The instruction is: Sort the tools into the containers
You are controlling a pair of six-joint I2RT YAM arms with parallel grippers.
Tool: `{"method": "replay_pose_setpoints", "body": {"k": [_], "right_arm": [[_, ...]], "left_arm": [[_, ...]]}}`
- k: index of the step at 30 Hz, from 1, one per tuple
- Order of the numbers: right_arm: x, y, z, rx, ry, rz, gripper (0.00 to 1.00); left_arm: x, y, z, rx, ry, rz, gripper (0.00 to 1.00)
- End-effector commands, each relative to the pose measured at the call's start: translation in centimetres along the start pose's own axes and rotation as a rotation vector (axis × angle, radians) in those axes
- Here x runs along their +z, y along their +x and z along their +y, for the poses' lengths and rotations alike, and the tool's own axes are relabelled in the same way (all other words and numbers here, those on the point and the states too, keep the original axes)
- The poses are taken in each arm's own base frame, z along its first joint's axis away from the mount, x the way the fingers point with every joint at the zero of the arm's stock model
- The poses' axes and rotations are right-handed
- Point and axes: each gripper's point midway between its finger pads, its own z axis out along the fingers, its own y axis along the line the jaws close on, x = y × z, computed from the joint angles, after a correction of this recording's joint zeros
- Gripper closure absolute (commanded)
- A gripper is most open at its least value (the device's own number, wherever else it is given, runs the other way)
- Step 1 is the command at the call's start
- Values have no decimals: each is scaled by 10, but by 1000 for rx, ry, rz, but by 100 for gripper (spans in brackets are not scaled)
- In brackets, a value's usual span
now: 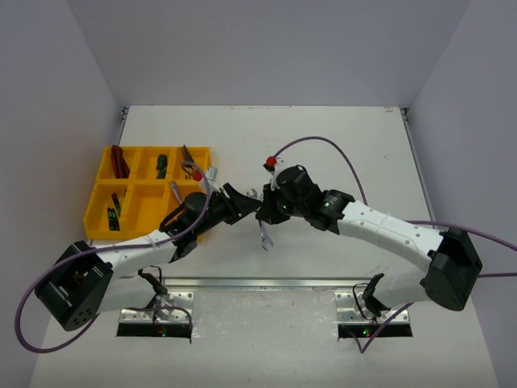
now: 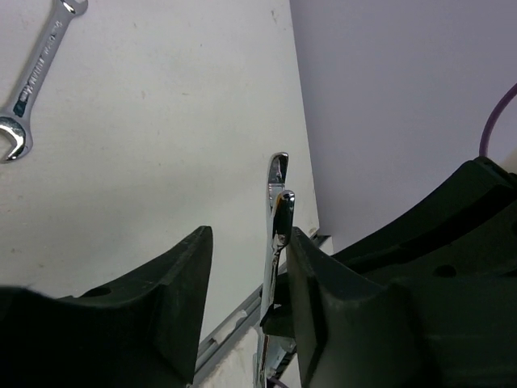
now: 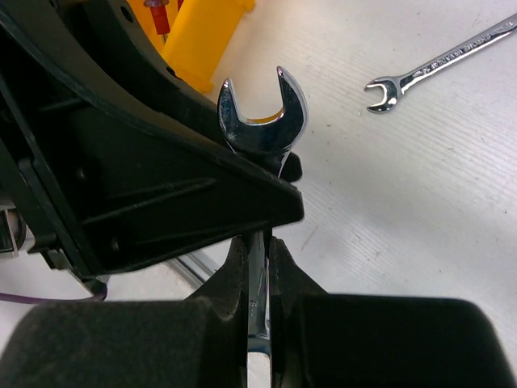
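Handover in mid-air, near the yellow tray (image 1: 113, 235): wrench (image 3: 262, 121) clamped in the closed right gripper (image 3: 258, 250), left gripper (image 2: 249, 242) part-open around its upper end, touching on one side only. Close squarely on the flat shank, confirm the hold, then release the right side without twisting.

In the overhead view the left arm (image 1: 137, 255) hides much of the lower right compartment of the yellow tray (image 1: 121, 234) from you, and some of the tools in the other compartments are too small to name. In the right wrist view, the held wrench (image 3: 262, 121) shows its open end; the left gripper's finger (image 3: 161, 194) covers only part of its shank. The loose wrench (image 3: 428, 69) runs off the right edge there, and off the top edge in the left wrist view.
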Motion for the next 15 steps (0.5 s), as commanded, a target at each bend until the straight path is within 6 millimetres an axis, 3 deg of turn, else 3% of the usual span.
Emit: {"method": "replay_pose_setpoints", "body": {"k": [1, 2, 5, 7, 8, 9, 11, 12, 15], "right_arm": [[-8, -31, 25, -4, -85, -104, 100], [-8, -32, 25, -3, -85, -107, 100], [-9, -33, 24, -1, -77, -114, 100], [-10, -31, 21, -4, -68, -115, 100], [-12, -31, 21, -3, -70, -121, 94], [-15, -31, 20, -1, -67, -130, 81], [-19, -28, 9, 7, -25, -153, 21], [-21, -28, 3, 8, -4, -165, 4], [-38, -28, -13, 8, 55, -201, 1]], "left_arm": [[8, -4, -45, 20, 130, -16, 65], [9, -2, -47, 21, 133, -10, 68], [10, -2, -48, 28, 136, -12, 99], [10, -5, -45, 43, 111, -24, 100], [11, -13, -44, 57, 82, -55, 100], [12, -22, -42, 73, 44, -85, 100], [9, -34, -21, 126, -92, -109, 100], [7, -39, -7, 149, -161, -111, 100], [-14, -91, 35, 179, -367, -209, 100]]}}
